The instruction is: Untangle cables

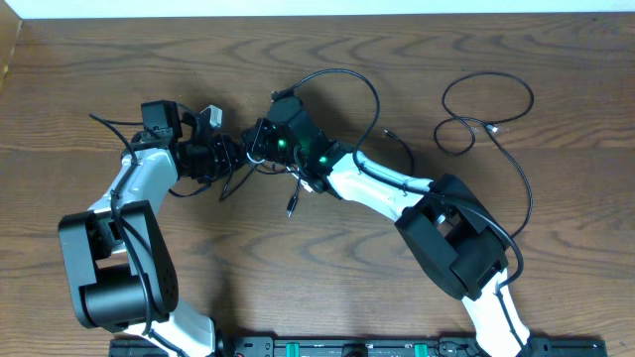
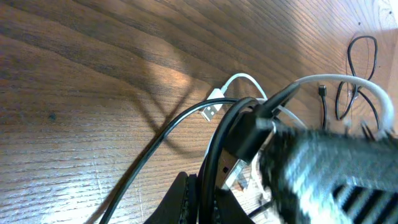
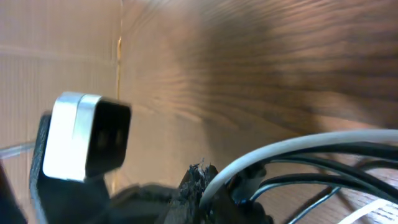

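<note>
Both arms meet at mid-tabletop (image 1: pixel 99 59), nose to nose, and the knot of cables (image 1: pixel 293 177) sits right under them. From overhead, a black loop (image 1: pixel 376 99) arcs up and over the right arm. One plug (image 1: pixel 291 208) dangles out just below the knot. Off to the right, well apart, a lone black cable (image 1: pixel 466 121) lies in a loose coil with its tail running down the tabletop.

The left pincer (image 1: pixel 236 156) and right pincer (image 1: pixel 260 144) are almost touching, buried in the tangle. Overhead cannot show whether either one is open or clamped.

Left wrist view now: here's what overhead hides. A white cable (image 2: pixel 244 77) curls on the wood, ending in a flat silver USB plug (image 2: pixel 211 111). Thick-looking black cords (image 2: pixel 214 149) sweep across it, close to the lens, down toward a dark finger at the bottom edge. I can't tell whether that finger is pinching them. The right arm fills the lower right as a grey blur.

Right wrist view: a pale cord and several black ones fan in from the right to the bottom centre. Beyond them stands a silver-and-black camera box (image 3: pixel 87 137). Grip here is again impossible to call.
</note>
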